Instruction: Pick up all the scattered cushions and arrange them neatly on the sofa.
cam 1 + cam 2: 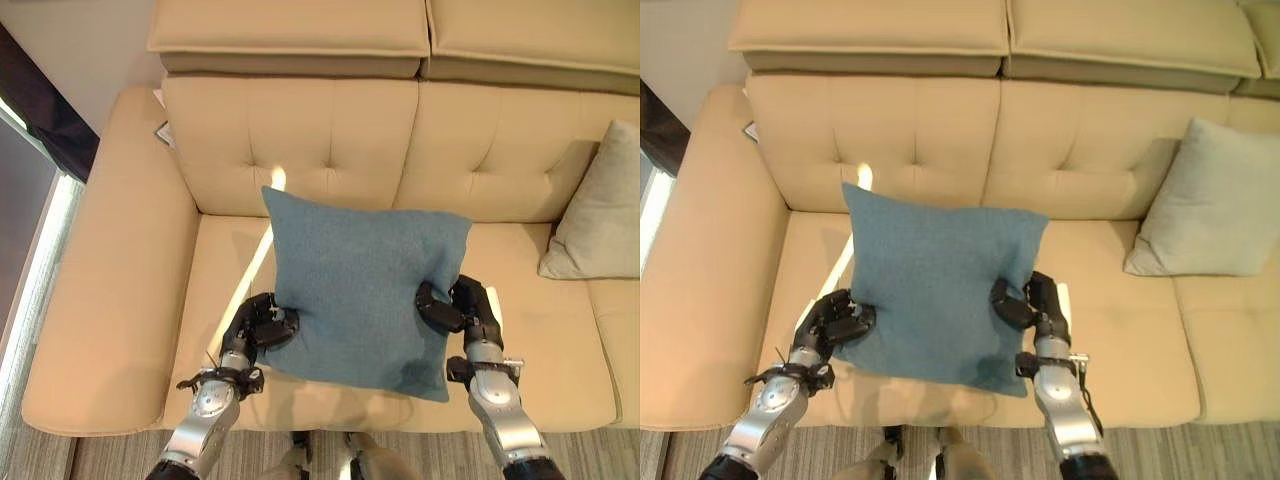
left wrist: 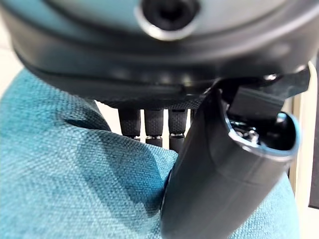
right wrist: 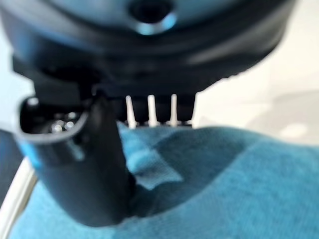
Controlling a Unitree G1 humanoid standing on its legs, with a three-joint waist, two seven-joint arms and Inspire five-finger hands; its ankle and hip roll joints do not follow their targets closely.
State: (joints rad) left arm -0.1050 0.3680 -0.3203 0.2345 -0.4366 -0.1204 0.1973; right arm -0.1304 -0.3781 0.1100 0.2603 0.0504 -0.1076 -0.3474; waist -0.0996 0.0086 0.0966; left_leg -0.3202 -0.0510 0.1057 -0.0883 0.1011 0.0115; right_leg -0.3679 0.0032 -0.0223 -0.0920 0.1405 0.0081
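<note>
Cream sofa (image 1: 120, 300) set against a pale wall, seen from above

A tufted back (image 1: 400, 150) with button dimples is shown, topped by two raised headrest sections (image 1: 290, 35); a broad padded armrest (image 1: 110, 250) is seen at the left. A streak of sunlight (image 1: 262, 250) is cast across the seat and lower back. A dark window frame (image 1: 40, 120) with a bright strip of light beneath it is seen at the far left, and grey striped flooring (image 1: 420, 455) is visible along the near edge
</note>
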